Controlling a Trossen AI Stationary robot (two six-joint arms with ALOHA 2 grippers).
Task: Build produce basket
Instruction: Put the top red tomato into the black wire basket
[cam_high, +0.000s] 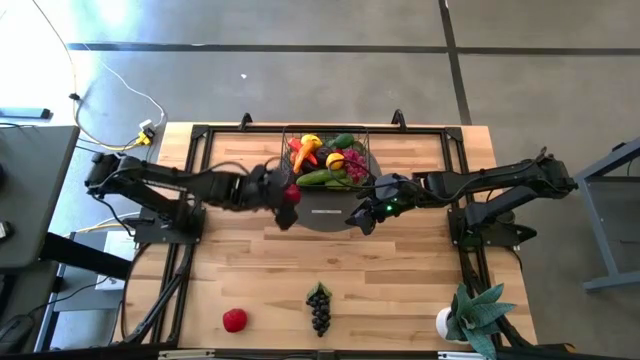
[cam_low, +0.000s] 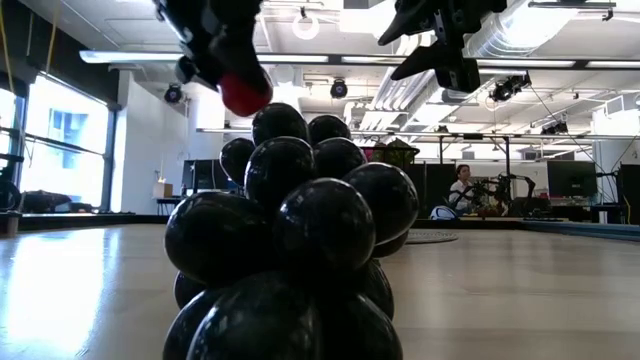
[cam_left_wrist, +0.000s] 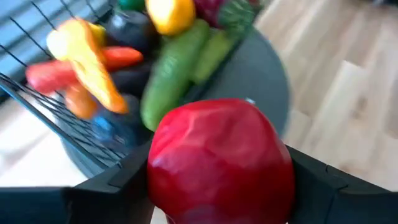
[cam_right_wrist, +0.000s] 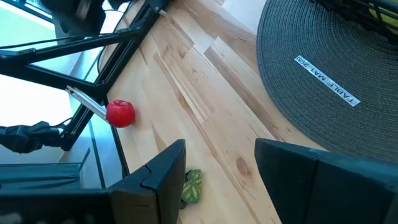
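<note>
I am watching the high view. The basket (cam_high: 326, 152) is sitting at the table's 12 o'clock edge, on the far part of a grey round mat (cam_high: 325, 205), and it is already holding mixed produce: an orange pepper (cam_high: 308, 150), a yellow lemon (cam_high: 335, 160), a green cucumber (cam_high: 320, 178).

The left gripper (cam_high: 289, 194) is hovering just at the basket's 7 o'clock corner, above the mat's rim. Its fingers are clamping a red tomato (cam_left_wrist: 219, 163); in the left wrist view the tomato is filling the gap between both fingers, with the basket wires and the mat showing right behind it. In the low view I am seeing the same red piece (cam_low: 243, 94) held well clear of the table.

The right gripper (cam_high: 362, 214) is hanging over the mat at its 4 o'clock side, near the basket's 5 o'clock corner. Its jaws are standing apart and holding nothing; the right wrist view is showing bare wood between the fingers.

Still lying loose on the table: a bunch of dark grapes (cam_high: 319, 306) at the 6 o'clock edge, and a second red tomato (cam_high: 234, 320) toward 7 o'clock. A potted plant (cam_high: 475, 314) is standing at 5 o'clock.
</note>
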